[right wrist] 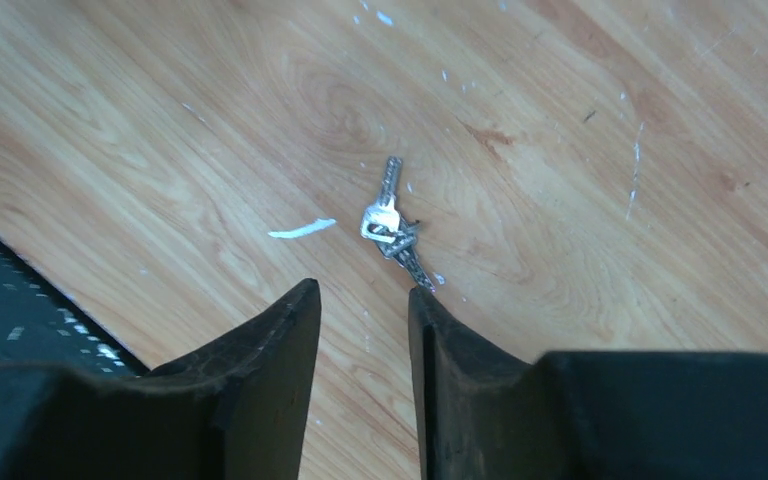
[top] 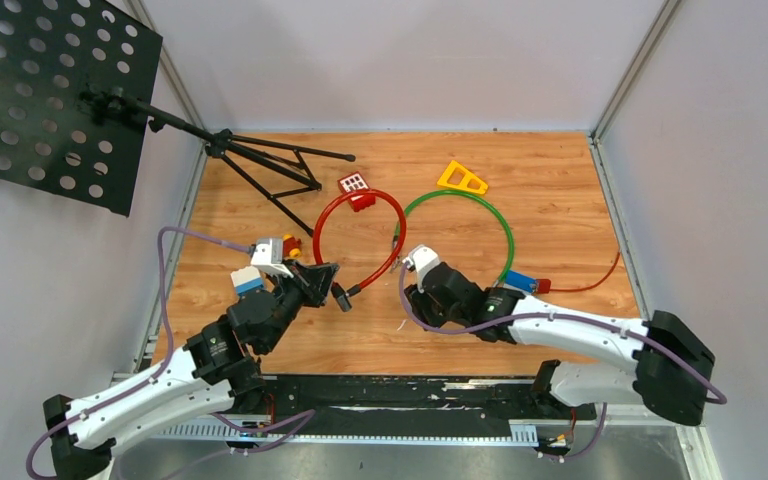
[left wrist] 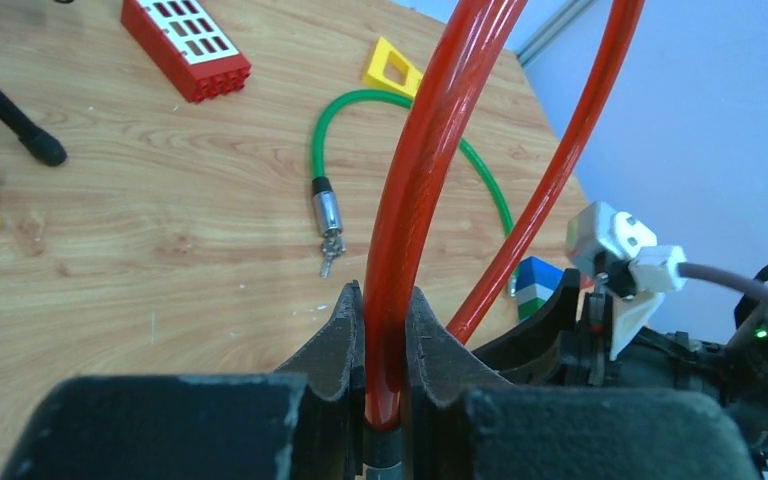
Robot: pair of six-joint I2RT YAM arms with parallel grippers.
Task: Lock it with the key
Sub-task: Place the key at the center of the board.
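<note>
A red cable lock [top: 362,236] loops above the wooden table. My left gripper [top: 328,277] is shut on the red cable near its black end [left wrist: 422,200], the cable pinched between the fingertips [left wrist: 347,330]. A green cable lock [top: 480,215] lies to the right, its metal end with a small key showing in the left wrist view [left wrist: 328,215]. A bunch of silver keys [right wrist: 395,226] lies flat on the wood just beyond my right gripper [right wrist: 364,292], which is open and empty above the table. That gripper [top: 412,295] hovers near the table's middle front.
A black music stand [top: 55,100] with tripod legs [top: 275,170] stands at the back left. A red block [top: 355,188], a yellow triangle block [top: 462,178], a blue-green block [top: 522,283] and a small red-yellow toy [top: 291,245] lie on the table.
</note>
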